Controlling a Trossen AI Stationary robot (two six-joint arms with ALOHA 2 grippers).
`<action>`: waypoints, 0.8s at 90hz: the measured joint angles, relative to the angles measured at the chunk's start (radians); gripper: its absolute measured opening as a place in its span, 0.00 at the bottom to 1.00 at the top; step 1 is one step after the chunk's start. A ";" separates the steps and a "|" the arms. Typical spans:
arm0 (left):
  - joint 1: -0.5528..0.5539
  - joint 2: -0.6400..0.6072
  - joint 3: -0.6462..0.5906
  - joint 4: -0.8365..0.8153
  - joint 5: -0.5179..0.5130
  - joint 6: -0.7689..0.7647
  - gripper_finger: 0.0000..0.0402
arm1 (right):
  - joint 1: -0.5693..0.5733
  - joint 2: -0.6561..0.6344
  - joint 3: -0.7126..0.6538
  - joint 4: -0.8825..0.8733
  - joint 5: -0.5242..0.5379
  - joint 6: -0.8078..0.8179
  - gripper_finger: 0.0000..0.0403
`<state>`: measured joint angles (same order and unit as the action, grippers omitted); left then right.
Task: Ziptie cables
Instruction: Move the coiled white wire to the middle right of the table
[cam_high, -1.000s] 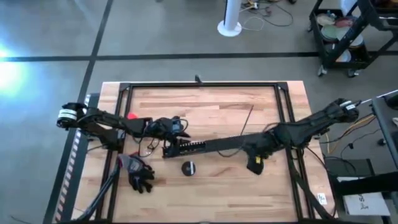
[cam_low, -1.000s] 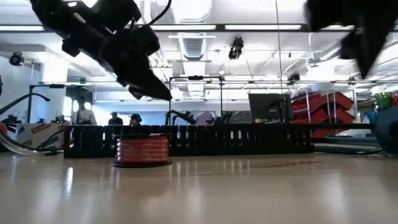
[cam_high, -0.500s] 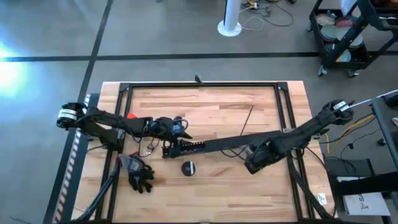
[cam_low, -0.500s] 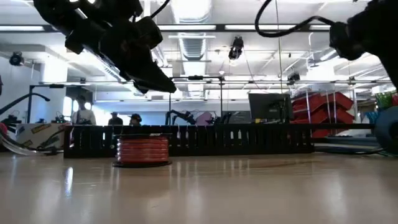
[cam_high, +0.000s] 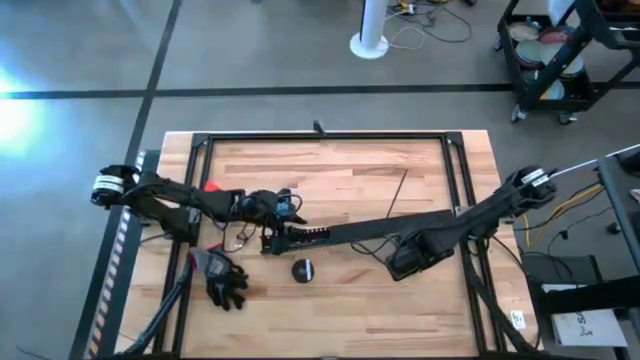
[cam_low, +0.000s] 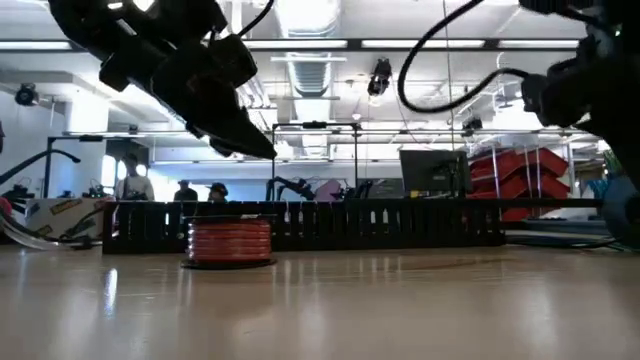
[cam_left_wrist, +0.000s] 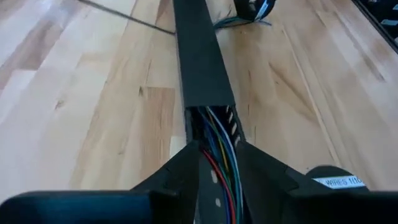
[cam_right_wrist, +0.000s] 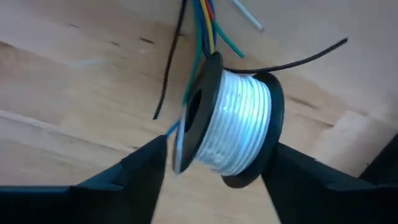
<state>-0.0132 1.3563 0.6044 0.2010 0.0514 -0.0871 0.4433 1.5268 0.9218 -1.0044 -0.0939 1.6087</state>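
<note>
- Lying nearest on the table, a black glove sits at the left and a small spool beside it.
- The right gripper has its fingers spread around a spool of white wire.
- The left gripper has its fingers spread astride the black duct, where coloured cables run.
- The ziptie lies farther back, alone.
</note>
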 joint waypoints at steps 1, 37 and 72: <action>-0.001 0.000 -0.001 0.001 0.000 -0.001 0.24 | -0.001 0.003 0.000 0.000 0.000 -0.004 0.45; -0.040 0.000 -0.047 0.113 0.000 -0.005 0.24 | 0.045 0.057 0.114 -0.387 0.031 -0.100 0.31; -0.040 0.000 -0.051 0.114 -0.009 -0.017 0.24 | 0.096 0.307 0.094 -0.506 0.011 -0.254 0.36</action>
<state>-0.0536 1.3563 0.5537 0.3153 0.0425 -0.1046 0.5388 1.8339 1.0159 -1.5106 -0.0830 1.3543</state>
